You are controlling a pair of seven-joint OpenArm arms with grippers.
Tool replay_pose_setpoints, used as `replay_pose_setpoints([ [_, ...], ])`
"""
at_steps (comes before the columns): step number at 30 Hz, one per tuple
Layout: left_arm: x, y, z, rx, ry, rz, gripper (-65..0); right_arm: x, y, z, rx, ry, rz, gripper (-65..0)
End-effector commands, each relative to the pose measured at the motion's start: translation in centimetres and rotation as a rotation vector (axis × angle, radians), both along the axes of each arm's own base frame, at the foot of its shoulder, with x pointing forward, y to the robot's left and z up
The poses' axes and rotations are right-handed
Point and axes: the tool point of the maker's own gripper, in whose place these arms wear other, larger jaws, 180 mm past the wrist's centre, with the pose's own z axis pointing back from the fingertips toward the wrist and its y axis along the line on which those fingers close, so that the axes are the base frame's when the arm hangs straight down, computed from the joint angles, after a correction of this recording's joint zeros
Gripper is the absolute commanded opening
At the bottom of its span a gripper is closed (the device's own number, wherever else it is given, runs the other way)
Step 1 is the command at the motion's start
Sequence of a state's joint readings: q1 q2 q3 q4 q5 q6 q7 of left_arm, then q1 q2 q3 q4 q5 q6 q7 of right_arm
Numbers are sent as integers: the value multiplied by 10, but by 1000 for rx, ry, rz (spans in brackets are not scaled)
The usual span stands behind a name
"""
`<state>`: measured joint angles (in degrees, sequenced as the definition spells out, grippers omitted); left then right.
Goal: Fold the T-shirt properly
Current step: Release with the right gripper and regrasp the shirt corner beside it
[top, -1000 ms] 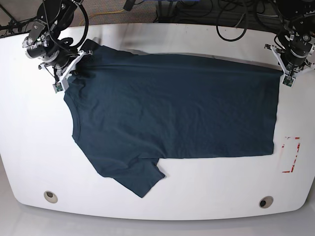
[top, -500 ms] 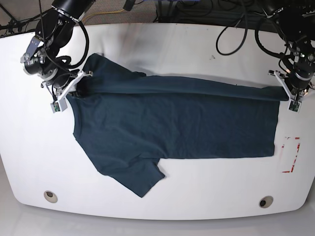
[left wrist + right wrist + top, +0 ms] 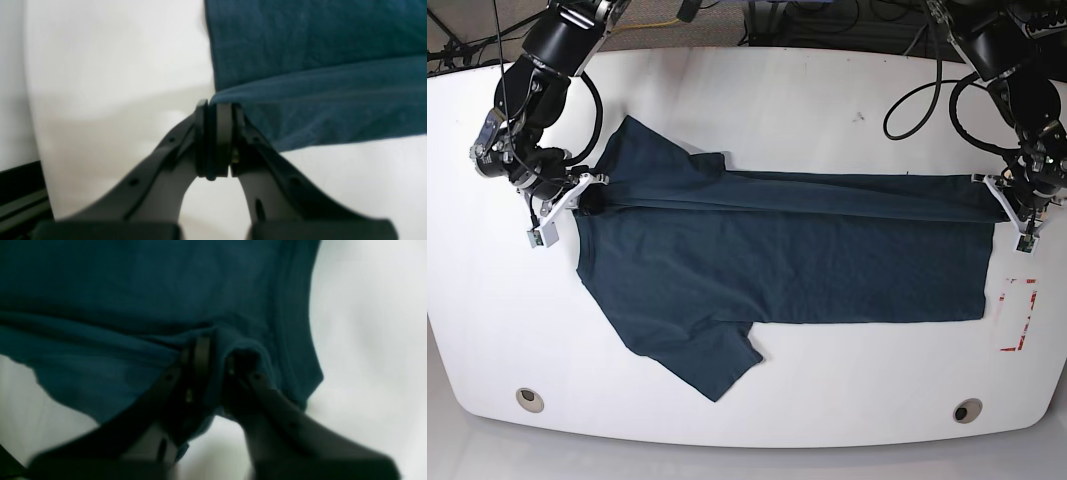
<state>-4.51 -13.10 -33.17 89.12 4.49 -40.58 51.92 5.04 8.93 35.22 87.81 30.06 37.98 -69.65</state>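
Fingers of the left gripper (image 3: pixel 217 110) pressed together on a corner of the T-shirt (image 3: pixel 777 250), at the hem end, cloth edge pinched between the dark pads and lifted well above the white tabletop (image 3: pixel 757 90). Same gripper at the right of the base view (image 3: pixel 1024 215), holding the folded-over edge above the flat layer beneath.

Fingers of the right gripper (image 3: pixel 213 356) only slightly apart, with a bunch of dark teal cloth caught between them beside the ribbed collar band; view too dark and blurred to judge how firmly the cloth is gripped. Same gripper at the left of the base view (image 3: pixel 567 205), touching the shirt at the collar end.

Shirt spread lengthwise across the middle of the tabletop, collar toward the right arm, hem toward the left arm. Far long edge folded over toward the near side as a narrow band running between the two grippers. Far sleeve lying flat beyond the band, near the right gripper; near sleeve pointing toward the front edge. Red marking (image 3: pixel 1019 315) on the tabletop just beside the hem.
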Motion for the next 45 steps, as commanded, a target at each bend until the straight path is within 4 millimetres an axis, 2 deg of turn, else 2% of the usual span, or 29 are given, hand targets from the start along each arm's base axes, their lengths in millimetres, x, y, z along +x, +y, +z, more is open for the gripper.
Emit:
replay_pose_setpoints([
  [1, 15, 5, 12, 27, -33, -23, -650, 14, -19, 18, -27, -59, -14, -482],
  [4, 23, -7, 4, 15, -28, -76, -621, 15, -22, 24, -41, -73, -9, -342],
  [6, 25, -15, -4, -2, -20, -100, -497, 13, -25, 38, -68, -112, 2, -250],
  [8, 25, -15, -8, -11, -14, -100, -371, 1, -23, 42, -76, -117, 22, -209],
  [10, 25, -16, -9, -17, -14, -100, -222, -12, -16, 47, -52, -132, 45, -198],
  [12, 25, -16, -9, -16, -15, -101, -150, -28, -15, 48, -24, -135, 37, -198],
  [19, 25, -16, -9, -18, -16, -100, -194, -73, -8, 26, 59, -64, 21, -198],
  [26, 24, -14, -8, -38, -73, -96, -197, -92, 10, 5, 129, -5, -5, -198],
  [33, 20, -13, -12, -40, -65, -96, -197, -103, 14, -20, 196, 67, -37, -198],
  [37, 10, -12, -17, -38, -48, -92, -199, -108, 34, -33, 240, 109, -3, -198],
  [40, 7, -4, -16, -40, -54, -66, -199, -106, 50, -35, 261, 108, 28, -198],
  [43, 6, -2, -15, -40, -56, -58, -199, -106, 74, -38, 293, 121, 78, -198],
  [45, 5, -2, -17, -41, -53, -57, -199, -106, 80, -38, 308, 120, 76, -205],
])
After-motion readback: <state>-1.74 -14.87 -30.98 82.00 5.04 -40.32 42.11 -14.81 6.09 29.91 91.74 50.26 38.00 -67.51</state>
